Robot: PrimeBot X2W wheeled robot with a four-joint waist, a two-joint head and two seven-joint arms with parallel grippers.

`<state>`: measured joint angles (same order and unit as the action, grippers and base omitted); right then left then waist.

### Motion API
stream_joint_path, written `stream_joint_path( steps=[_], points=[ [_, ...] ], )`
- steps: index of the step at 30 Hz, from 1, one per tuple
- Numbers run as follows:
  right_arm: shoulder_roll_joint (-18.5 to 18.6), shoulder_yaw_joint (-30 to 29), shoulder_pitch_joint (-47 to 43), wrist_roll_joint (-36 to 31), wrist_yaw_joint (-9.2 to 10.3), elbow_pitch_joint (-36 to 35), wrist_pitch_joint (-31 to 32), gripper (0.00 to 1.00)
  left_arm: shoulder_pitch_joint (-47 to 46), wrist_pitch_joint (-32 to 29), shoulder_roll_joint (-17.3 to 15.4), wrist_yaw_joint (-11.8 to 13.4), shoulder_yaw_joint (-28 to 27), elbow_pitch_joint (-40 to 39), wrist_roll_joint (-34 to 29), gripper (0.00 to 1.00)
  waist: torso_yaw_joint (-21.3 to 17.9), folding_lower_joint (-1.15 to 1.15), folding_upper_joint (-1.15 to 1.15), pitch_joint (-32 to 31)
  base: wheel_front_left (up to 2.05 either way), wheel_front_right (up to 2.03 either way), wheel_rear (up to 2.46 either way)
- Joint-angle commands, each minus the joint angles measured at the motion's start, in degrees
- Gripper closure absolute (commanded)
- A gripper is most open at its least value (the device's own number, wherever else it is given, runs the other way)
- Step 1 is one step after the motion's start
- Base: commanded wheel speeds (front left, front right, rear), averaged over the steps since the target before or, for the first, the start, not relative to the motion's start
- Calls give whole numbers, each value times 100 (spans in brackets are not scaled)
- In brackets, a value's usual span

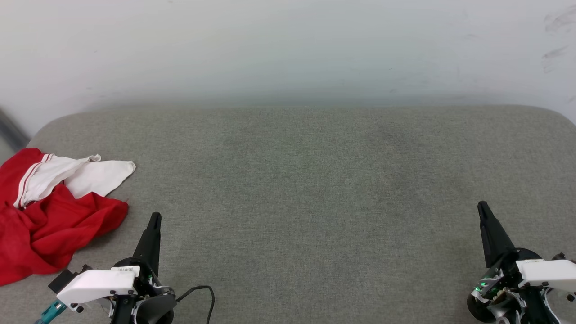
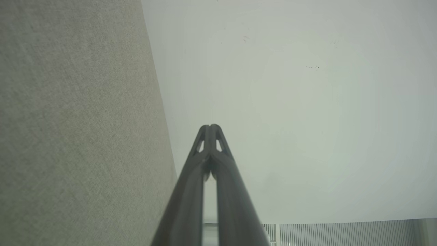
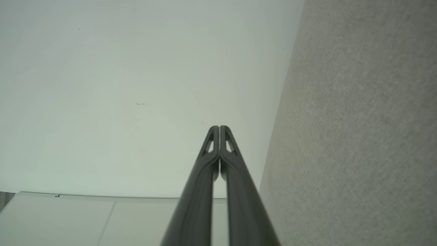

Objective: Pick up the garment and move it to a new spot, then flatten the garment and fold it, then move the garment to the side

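At the far left of the head view, a crumpled bright red jersey garment with white short sleeves and red-and-white stripe trim lies in a heap, partly cut off by the frame's left edge. It rests on a wide grey woven fabric surface with rounded corners. The garment looks light, soft and floppy, likely to sag and bunch when lifted rather than keep any shape. The loose red edge at the heap's lower right, or the white sleeve spread toward the centre, seems easiest to pinch. Just right of the heap, at lower left, the left gripper points up the frame, its two long dark fingers pressed together and holding nothing. Nothing stands between it and the heap. A thin black cable curls beside its wrist and might snag a reaching arm. At lower right, well apart from the garment, the right gripper is likewise closed tight and empty. A pale wall rises behind.
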<state>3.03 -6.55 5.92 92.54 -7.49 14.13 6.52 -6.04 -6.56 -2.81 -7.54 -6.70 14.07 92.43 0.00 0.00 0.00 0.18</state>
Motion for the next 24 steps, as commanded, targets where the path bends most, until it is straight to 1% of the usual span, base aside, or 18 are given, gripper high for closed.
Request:
stream_joint_path(
  steps=[1, 24],
  points=[
    [-25, -6, 71, -36, 0, 9, 2, 100, -39, -18, 11, -21, -16, 4, -13, 100, 0, 0, 0, 0, 0, 0, 0],
    [-24, -4, 71, -33, 0, 9, 0, 100, -39, -16, 11, -20, -12, 3, -10, 100, 0, 0, 0, 0, 0, 0, 0]
  ],
)
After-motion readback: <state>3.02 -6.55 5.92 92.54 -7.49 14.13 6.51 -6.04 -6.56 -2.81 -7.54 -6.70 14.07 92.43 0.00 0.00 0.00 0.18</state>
